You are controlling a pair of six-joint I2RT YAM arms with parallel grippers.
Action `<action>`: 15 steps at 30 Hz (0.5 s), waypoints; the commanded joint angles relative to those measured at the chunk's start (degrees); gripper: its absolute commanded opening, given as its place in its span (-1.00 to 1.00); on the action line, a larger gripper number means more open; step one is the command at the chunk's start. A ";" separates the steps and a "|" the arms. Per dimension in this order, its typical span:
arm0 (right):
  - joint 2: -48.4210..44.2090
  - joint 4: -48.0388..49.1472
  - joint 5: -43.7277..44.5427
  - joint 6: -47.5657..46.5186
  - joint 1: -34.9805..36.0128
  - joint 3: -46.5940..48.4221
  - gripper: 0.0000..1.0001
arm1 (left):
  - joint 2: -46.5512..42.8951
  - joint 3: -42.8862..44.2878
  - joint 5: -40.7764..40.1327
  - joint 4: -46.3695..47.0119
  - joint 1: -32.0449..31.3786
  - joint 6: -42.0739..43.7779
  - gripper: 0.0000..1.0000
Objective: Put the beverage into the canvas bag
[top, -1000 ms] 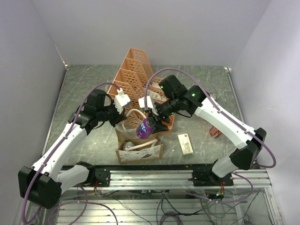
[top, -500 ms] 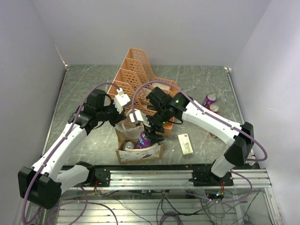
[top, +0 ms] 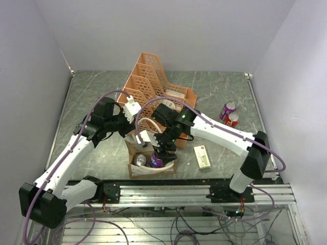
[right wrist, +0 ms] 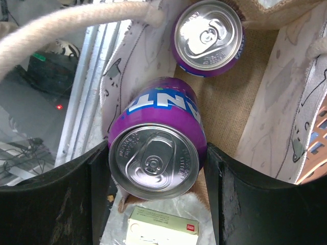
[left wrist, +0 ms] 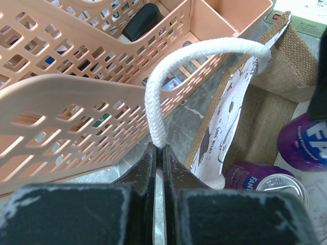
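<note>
The tan canvas bag point(top: 164, 168) stands open near the front edge, with burlap inside point(right wrist: 230, 97) and a white printed side point(left wrist: 230, 117). My left gripper point(top: 134, 128) is shut on one cream loop handle point(left wrist: 204, 51) and holds it up, jaws point(left wrist: 158, 153) pinched on the cord. My right gripper point(top: 159, 154) is shut on a purple beverage can point(right wrist: 158, 148), held tilted inside the bag's mouth, and its two fingers point(right wrist: 97, 173) flank the can. A second purple can point(right wrist: 208, 35) stands upright in the bag; it also shows in the top view point(top: 139, 160).
The peach lattice organizer point(top: 148, 84) stands right behind the bag, holding small items. A purple can point(top: 228, 108) and a red can point(top: 233, 119) lie at the right. A small cream box point(top: 203, 155) lies right of the bag. The metal rail point(top: 168, 189) runs along the near edge.
My right gripper has carried the purple can left and down, from above the bag into its mouth. The two cans at the right have come into view. My left gripper holds still.
</note>
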 commanded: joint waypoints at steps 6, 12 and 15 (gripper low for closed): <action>1.45 6.15 4.31 3.08 0.43 1.77 -1.00 | -0.11 -0.39 0.71 1.70 -0.46 0.34 -0.86; 2.51 4.99 2.90 0.04 2.27 1.19 -1.00 | 0.38 0.00 1.00 1.57 -0.41 -0.28 -0.86; 2.43 6.07 3.56 -0.84 3.49 -0.77 -1.00 | 0.54 0.28 0.91 1.49 -0.46 -0.45 -0.86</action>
